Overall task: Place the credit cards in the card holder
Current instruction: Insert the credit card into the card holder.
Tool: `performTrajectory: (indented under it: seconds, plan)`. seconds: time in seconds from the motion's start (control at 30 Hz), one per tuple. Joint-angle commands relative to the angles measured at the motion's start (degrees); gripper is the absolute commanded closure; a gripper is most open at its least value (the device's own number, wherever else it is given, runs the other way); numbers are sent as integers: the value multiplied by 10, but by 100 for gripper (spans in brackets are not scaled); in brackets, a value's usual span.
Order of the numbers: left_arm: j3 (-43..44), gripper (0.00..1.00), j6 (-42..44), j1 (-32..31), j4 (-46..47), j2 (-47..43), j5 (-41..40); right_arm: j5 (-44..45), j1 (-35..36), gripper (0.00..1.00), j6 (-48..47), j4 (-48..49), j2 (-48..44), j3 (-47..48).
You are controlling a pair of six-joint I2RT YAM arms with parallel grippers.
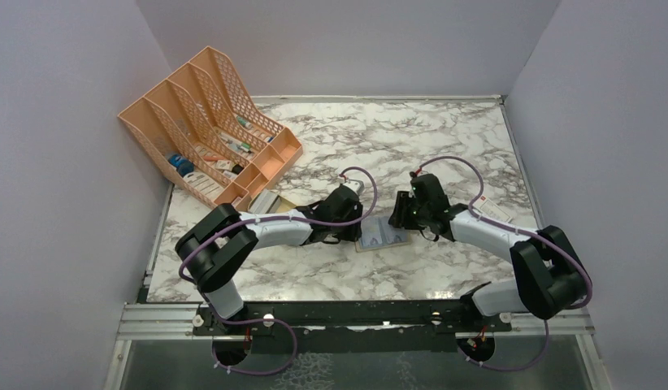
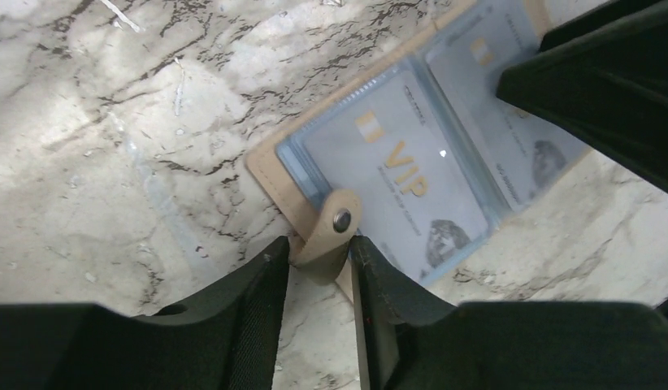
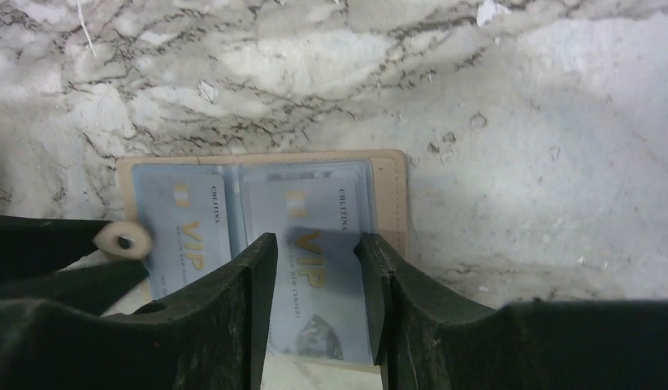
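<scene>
card holder (image 3: pixel 391 199) lies open with cards (image 3: pixel 187 231) inside; right gripper (image 3: pixel 316 242) jaws spread over one; left gripper (image 2: pixel 318 245) jaws flank the snap tab (image 2: pixel 337 227), grip unclear.

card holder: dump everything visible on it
The card holder lies open and flat on the marble table, between the two arms. It has a tan leather-like cover and clear blue-grey pockets inside, each side showing a pale VIP card. Its snap tab, with a metal stud, sticks out from one edge and sits between the left pincer fingers; whether they pinch it is unclear. The right pincer stands open over the other side's card.
</scene>
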Motion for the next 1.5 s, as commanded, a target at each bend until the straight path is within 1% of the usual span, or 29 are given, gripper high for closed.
performTrajectory:
  seconds: [0.0,0.1,0.17,0.2,0.3,0.4,0.5,0.57,0.6,0.7,0.77,0.83,0.9,0.97,1.1,1.2,1.33,1.47]
  plan:
    - [2,73,24,1,-19,-22,-27,-16,2,57,31,-21,-36,-49]
    - [-3,88,36,1,-16,-38,-11,-24,2,57,49,-44,-71,-74]
    - [-11,97,35,2,-14,-51,-6,-24,2,57,53,-69,-99,-80]
    - [-16,99,35,2,-13,-61,-7,-21,2,57,56,-84,-115,-79]
    - [-28,100,31,2,-14,-80,-24,-25,2,57,62,-123,-162,-68]
    - [-38,86,25,7,-10,-96,-32,-47,2,57,74,-140,-196,-49]
    - [-58,74,13,12,19,-110,-7,-84,5,57,87,-115,-208,-43]
    - [-59,66,-1,18,15,-117,-4,-106,8,59,92,-94,-206,-43]
    - [-57,65,-6,21,8,-120,-5,-111,10,60,97,-86,-203,-43]
    - [-43,64,-25,32,-33,-135,-13,-119,20,63,113,-58,-196,-51]
    - [-35,64,-31,34,-38,-152,-1,-135,24,64,124,-33,-189,-60]
    - [-44,64,-22,28,9,-179,49,-147,28,65,135,-11,-177,-67]
    - [-58,60,-22,22,61,-195,94,-142,31,65,139,-4,-168,-69]
    - [-58,60,-25,19,82,-190,135,-128,33,65,140,-3,-164,-73]
    - [-31,60,-14,13,85,-129,197,-95,33,65,136,2,-170,-79]
    - [-22,60,-16,10,98,-91,192,-70,33,65,136,-3,-176,-87]
    - [-13,61,-15,9,99,-57,173,-77,33,66,129,6,-182,-103]
    - [-32,64,1,9,102,-55,99,-118,33,68,128,40,-179,-107]
